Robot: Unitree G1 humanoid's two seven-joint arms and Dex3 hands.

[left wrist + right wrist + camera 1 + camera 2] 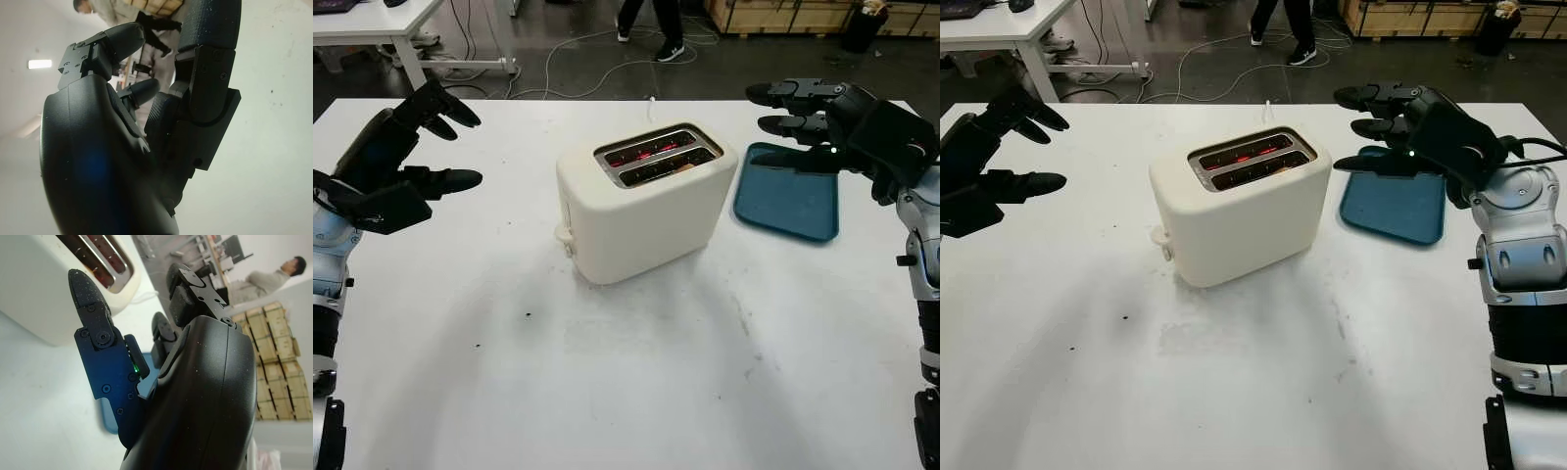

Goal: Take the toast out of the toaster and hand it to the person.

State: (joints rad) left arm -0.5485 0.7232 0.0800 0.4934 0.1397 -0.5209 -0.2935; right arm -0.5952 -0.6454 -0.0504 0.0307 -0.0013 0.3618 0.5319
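A cream two-slot toaster (641, 201) stands near the middle of a white table (636, 382), turned at an angle. Its slots glow red inside, and a sliver of toast (685, 166) shows low in the nearer slot, below the rim. A blue tray (786, 193) lies flat on the table just to the toaster's right. The left robot hand (411, 157) hangs in the air over the table's left side, well apart from the toaster, open and holding nothing. The right robot hand (1400, 122) hovers above the tray's far edge, also open and empty, its fingers pointing toward the toaster. Beyond the table's far edge, a person's legs (651, 24) stand on the dark floor among cables.
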